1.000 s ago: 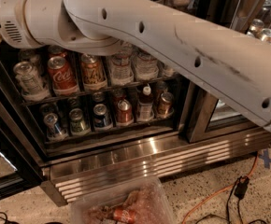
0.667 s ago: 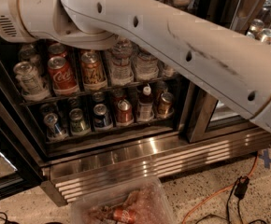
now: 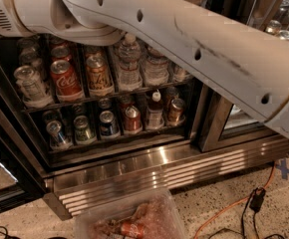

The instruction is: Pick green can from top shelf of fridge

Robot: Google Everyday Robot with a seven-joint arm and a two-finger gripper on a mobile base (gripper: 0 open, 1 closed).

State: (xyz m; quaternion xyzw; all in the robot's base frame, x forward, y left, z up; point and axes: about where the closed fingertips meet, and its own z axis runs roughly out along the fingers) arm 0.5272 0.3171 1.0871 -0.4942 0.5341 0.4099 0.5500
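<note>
At far left of the steel-framed fridge's (image 3: 134, 166) dark wire top shelf (image 3: 115, 94) | streaky green drinks can (image 3: 30, 83) upright, likely steadied by its white plastic cup holder (image 3: 36, 102), beside red cola can (image 3: 65, 79) | gripper out of sight past upper-left edge, open or closed: cannot tell

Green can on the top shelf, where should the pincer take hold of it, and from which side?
Probably take the green can by its upright side walls, above the white holder, coming in from the front of the fridge. The Coca-Cola can stands close beside it, so side room is tight. The pincer is out of view; only the arm shows.
</note>
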